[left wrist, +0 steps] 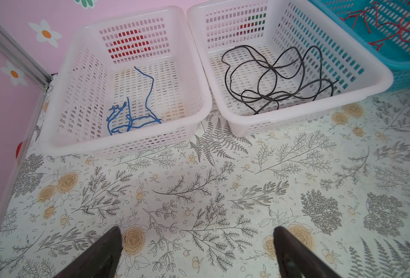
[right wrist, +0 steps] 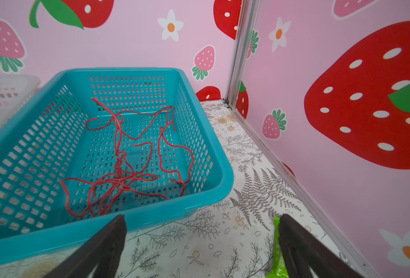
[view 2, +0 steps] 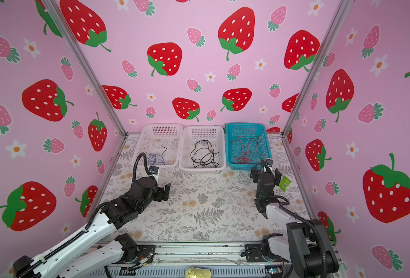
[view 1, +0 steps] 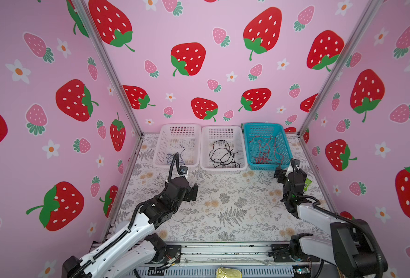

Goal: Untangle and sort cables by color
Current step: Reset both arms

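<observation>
White floral covering spreads over the table (view 1: 223,216), and no loose cable shows on its open middle in both top views, so the sorting looks finished or nearly so. Along the back wall three slotted baskets sit in a row, touching or almost touching, probably so each colour has its own bin within easy reach of either arm. The left white basket (view 1: 178,125) holds a small knot of blue cables (left wrist: 131,115) near its front wall. The middle white basket (view 1: 222,127) holds the black cables (view 1: 223,154) in loose, overlapping loops. The teal basket (view 1: 263,124) holds the red cables (right wrist: 127,168), which cross one another in a denser heap toward its front. Each colour lies only in its own basket, though I cannot tell whether the strands inside are fully free of each other. The left gripper (left wrist: 198,231) hovers over bare table in front of the white baskets, with its jaws spread wide and nothing between them. The right gripper (right wrist: 202,216) hangs just before the teal basket's front corner, likewise released and empty. A small green packet (right wrist: 277,260) lies on the table beside the right gripper's outer finger and looks unrelated to the sorting.
</observation>
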`<action>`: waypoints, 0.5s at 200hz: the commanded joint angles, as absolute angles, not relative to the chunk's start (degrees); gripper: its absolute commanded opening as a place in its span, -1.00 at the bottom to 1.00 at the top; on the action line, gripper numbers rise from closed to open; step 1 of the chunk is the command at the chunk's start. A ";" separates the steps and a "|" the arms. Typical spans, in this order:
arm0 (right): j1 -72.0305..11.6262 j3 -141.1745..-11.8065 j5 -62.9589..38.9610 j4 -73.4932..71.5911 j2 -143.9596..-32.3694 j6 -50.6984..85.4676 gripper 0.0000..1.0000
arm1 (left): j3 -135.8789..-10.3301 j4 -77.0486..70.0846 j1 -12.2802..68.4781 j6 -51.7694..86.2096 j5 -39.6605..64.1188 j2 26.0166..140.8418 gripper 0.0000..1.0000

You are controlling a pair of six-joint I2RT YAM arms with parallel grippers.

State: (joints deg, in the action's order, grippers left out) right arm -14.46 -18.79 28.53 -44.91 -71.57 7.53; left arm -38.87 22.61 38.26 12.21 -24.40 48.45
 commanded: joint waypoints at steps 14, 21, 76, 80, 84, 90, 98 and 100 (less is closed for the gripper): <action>-13.59 -15.26 28.15 -62.01 -76.93 1.23 0.99 | -37.02 21.40 38.95 12.60 -27.88 47.19 0.98; -13.43 -15.21 27.78 -63.38 -78.26 0.27 0.99 | -36.38 20.83 39.11 12.74 -28.04 46.67 0.98; -11.03 -11.18 22.23 -79.93 -89.43 0.23 0.99 | -33.74 18.23 39.55 12.13 -32.03 45.23 0.98; -11.07 -10.66 21.80 -82.43 -90.70 -0.05 0.99 | -33.40 17.87 39.57 12.01 -32.59 45.06 0.98; -11.12 -10.39 21.84 -84.54 -91.63 -0.31 0.99 | -32.92 17.36 39.55 12.03 -33.20 44.81 0.98; -11.10 -10.70 21.72 -83.57 -91.42 -0.29 0.99 | -32.20 16.71 39.50 11.79 -33.96 44.43 0.98; -11.12 -12.45 21.64 -77.46 -90.03 0.15 0.99 | -30.94 15.23 39.39 10.76 -34.72 43.86 0.98; -11.04 -12.96 21.65 -76.23 -89.94 0.43 0.99 | -30.59 14.86 39.33 10.47 -34.83 43.73 0.98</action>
State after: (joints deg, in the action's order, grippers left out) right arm -11.40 -11.73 23.49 -73.76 -90.11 1.19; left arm -33.41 18.76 39.40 11.92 -30.00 45.41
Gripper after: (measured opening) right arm 0.993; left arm 0.989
